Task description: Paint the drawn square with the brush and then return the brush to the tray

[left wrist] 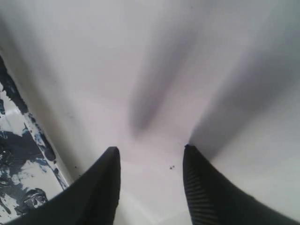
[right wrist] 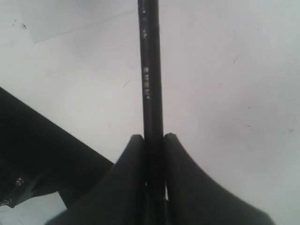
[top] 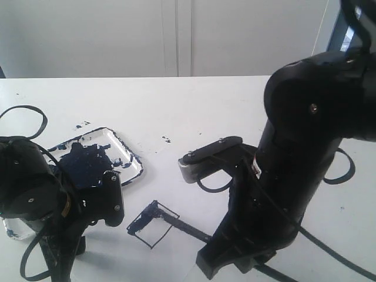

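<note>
Right jaws clamped on brush (top: 189, 227) handle, lower centre. Tip at upper corner of drawn square (top: 151, 228); inside looks white, so painting judged barely begun. Left jaws apart, empty, lower left. Beyond, tray (top: 124, 150) centre left: brush return not yet done.

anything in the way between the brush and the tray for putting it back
Partly: the left gripper hangs over the tray's near edge, beside the brush's path from the drawn square; the tray's far side looks clear.
</note>
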